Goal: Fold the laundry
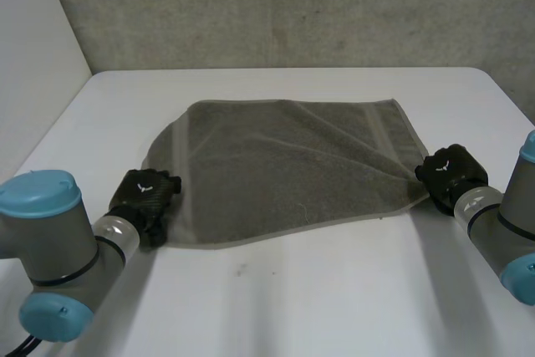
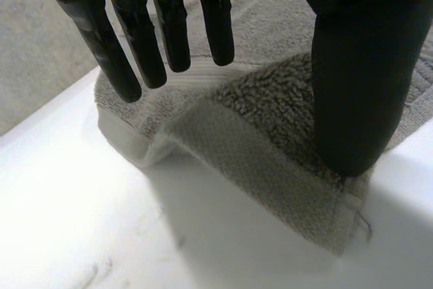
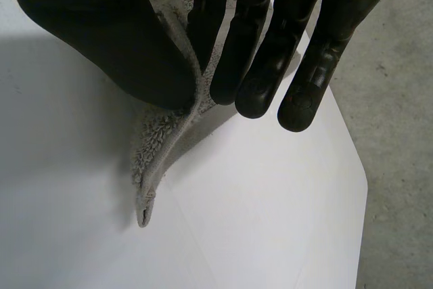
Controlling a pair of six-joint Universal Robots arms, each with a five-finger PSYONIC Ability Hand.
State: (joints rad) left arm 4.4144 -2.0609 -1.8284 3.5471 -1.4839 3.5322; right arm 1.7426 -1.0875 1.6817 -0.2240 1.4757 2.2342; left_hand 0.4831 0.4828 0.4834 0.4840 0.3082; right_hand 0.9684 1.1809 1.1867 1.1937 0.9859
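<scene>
A grey towel (image 1: 284, 173) lies spread on the white table (image 1: 292, 298), its right side pulled into creases. My left hand (image 1: 146, 196) is at the towel's near left corner. In the left wrist view its fingers (image 2: 128, 38) are straight and spread above the towel (image 2: 264, 147), where the hem is turned over, and the thumb (image 2: 358, 86) rests on the cloth. My right hand (image 1: 450, 175) is at the towel's near right corner. Its thumb (image 3: 115, 45) and fingers pinch the towel's edge (image 3: 152, 160), and the corner tip hangs down to the table.
A grey wall (image 1: 292, 6) runs behind the table's far edge. Past my right hand the same grey wall shows beyond the table. Bare table lies in front of the towel.
</scene>
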